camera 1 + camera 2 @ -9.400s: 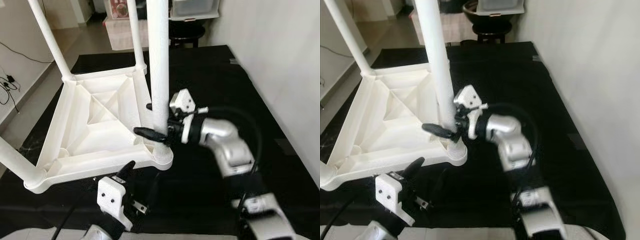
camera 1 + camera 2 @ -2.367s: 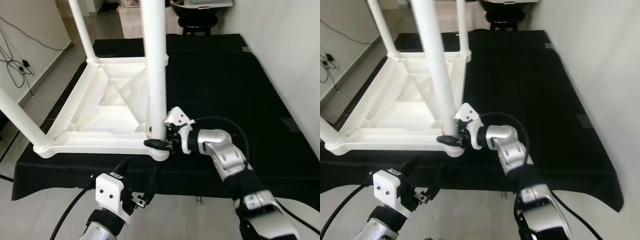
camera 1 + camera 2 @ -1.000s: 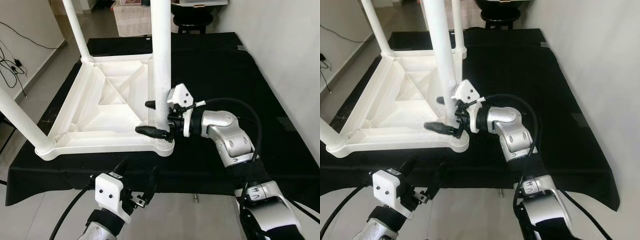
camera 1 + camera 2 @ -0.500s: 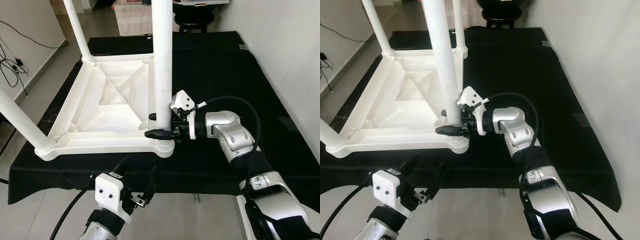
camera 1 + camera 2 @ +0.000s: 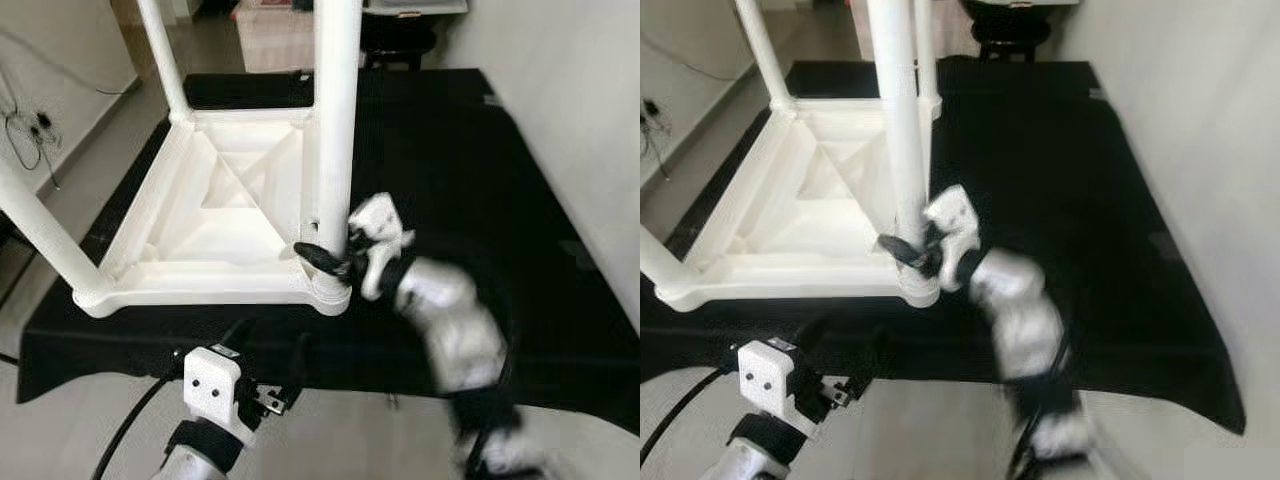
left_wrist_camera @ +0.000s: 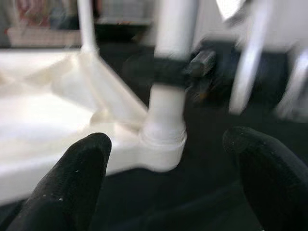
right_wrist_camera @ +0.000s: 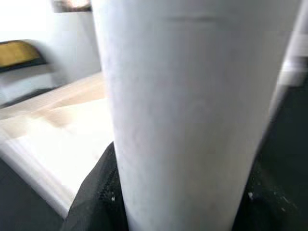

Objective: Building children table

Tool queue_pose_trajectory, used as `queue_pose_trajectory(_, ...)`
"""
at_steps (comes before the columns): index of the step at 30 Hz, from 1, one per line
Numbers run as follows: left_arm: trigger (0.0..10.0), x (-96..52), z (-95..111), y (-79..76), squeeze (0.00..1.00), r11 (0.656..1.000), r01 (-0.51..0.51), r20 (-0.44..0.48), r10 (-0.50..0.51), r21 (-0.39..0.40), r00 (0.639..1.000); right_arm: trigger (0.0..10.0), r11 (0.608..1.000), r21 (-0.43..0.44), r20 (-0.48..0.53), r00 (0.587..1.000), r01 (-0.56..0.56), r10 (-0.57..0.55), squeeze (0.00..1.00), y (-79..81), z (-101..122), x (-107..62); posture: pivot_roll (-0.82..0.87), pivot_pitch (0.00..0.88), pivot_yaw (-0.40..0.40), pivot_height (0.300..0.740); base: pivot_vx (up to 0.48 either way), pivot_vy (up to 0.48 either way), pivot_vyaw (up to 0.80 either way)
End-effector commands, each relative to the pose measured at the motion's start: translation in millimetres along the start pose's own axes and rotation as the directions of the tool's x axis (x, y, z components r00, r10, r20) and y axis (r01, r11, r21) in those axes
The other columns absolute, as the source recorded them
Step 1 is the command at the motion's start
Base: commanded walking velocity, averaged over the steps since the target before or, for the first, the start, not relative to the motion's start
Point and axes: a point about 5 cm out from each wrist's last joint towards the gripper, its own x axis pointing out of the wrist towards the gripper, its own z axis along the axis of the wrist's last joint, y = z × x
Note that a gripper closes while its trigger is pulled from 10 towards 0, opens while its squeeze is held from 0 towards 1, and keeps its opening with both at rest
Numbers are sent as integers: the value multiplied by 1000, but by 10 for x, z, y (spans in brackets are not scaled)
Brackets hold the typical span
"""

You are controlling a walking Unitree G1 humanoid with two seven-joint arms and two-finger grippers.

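Tabletop (image 5: 230, 215) upside down on desk (image 5: 440, 150), filling its left half. Four legs up. My right hand (image 5: 330, 262) clamped round near-corner leg (image 5: 335, 120) just above socket, probably seating it. Left hand (image 6: 163, 159) spread wide, empty, near front edge. Judging near done; flip remains.

The right gripper (image 5: 322, 256) is sliding closer around the table leg (image 5: 335, 120), its arm now blurring with motion. The left gripper (image 6: 163, 187) is dropping lower beneath the black mat's (image 5: 470, 150) edge.

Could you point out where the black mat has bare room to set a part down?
Bare black mat lies right of the upturned white table, up to the wall, and behind it. It is crowded at the near leg, which the right tool grips, and the left tool hovers below that corner.
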Motion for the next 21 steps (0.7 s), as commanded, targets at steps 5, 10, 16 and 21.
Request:
queue_pose_trajectory(5,10000,-22,-25,18,0,1000,2,-19,-2,-6,1000,0,998,-36,-137,989,56,-60,0,17,-284,-44,-42,149,25,740,0,0,0)
queue_pose_trajectory(10,10000,-26,-23,34,0,1000,-19,-13,19,4,1000,0,1000,-1,-108,994,32,-31,0,-58,-154,109,-36,145,21,740,0,0,0)
queue_pose_trajectory(16,10000,-19,-26,35,0,1000,-15,-14,15,2,1000,10000,996,30,-43,996,-80,81,0,96,-11,108,-43,140,24,740,0,0,0)
queue_pose_trajectory(21,10000,-10,-33,32,0,1000,-8,-15,8,-3,1000,10000,947,43,75,947,-318,314,1000,142,202,143,-43,136,24,740,0,0,0)
